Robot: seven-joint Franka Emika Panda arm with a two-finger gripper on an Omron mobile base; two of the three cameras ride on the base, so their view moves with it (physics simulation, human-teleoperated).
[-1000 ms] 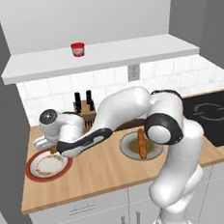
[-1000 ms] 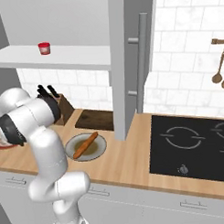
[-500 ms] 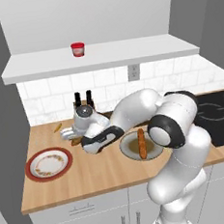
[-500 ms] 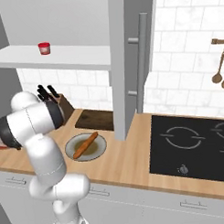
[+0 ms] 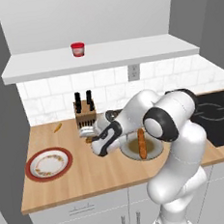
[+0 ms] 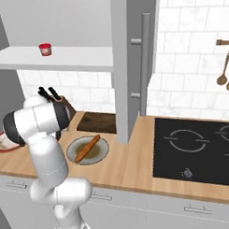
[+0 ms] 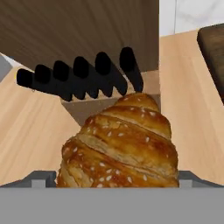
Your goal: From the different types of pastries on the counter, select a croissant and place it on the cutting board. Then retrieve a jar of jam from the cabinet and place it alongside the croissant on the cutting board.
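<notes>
Now | gripper clenched on croissant, lower centre of hand view | knife block just beyond | cutting board at right edge | jar of jam upper-left on cabinet.

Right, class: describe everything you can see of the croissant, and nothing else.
The croissant is golden-brown and lumpy, with layered, flaky-looking ridges speckled with pale seeds. The hand view shows it close up, just in front of the camera, tapering to a rounded tip that points toward the knife block. Its lower end is cut off from view, but the jaws can be seen closed on either side of it.
</notes>
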